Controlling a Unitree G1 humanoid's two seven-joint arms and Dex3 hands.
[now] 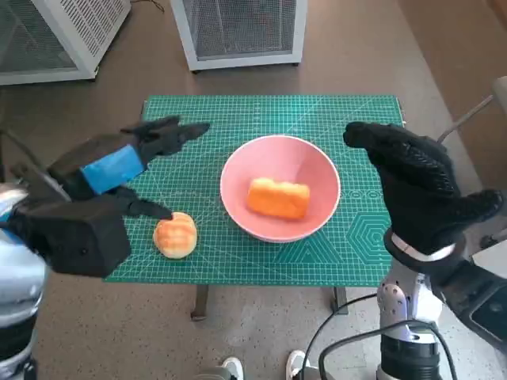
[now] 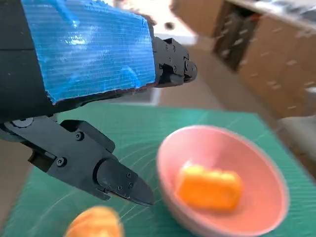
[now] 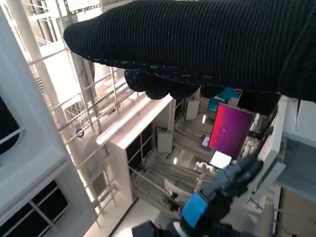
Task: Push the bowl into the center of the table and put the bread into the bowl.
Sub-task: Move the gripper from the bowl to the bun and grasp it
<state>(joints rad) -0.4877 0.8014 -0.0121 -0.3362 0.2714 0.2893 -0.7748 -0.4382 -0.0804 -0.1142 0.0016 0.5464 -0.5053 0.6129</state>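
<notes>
A pink bowl [image 1: 280, 187] stands near the middle of the green cutting mat [image 1: 238, 127]; an orange piece of bread [image 1: 278, 198] lies inside it. The left wrist view shows the same bowl [image 2: 256, 163] and bread [image 2: 210, 187]. A round golden bun [image 1: 175, 234] sits on the mat near its front left edge, and appears too in the left wrist view as the bun [image 2: 94, 224]. My left hand [image 1: 119, 162] hovers above and beside the bun, fingers spread, holding nothing. My right hand [image 1: 416, 178] is raised at the bowl's right, fingers extended, empty.
The mat covers the small table, whose front edge [image 1: 238, 281] lies close to the bun. White mesh cabinets [image 1: 238, 28] stand on the floor behind the table. Cables and my right forearm [image 1: 408, 332] are below the front right corner.
</notes>
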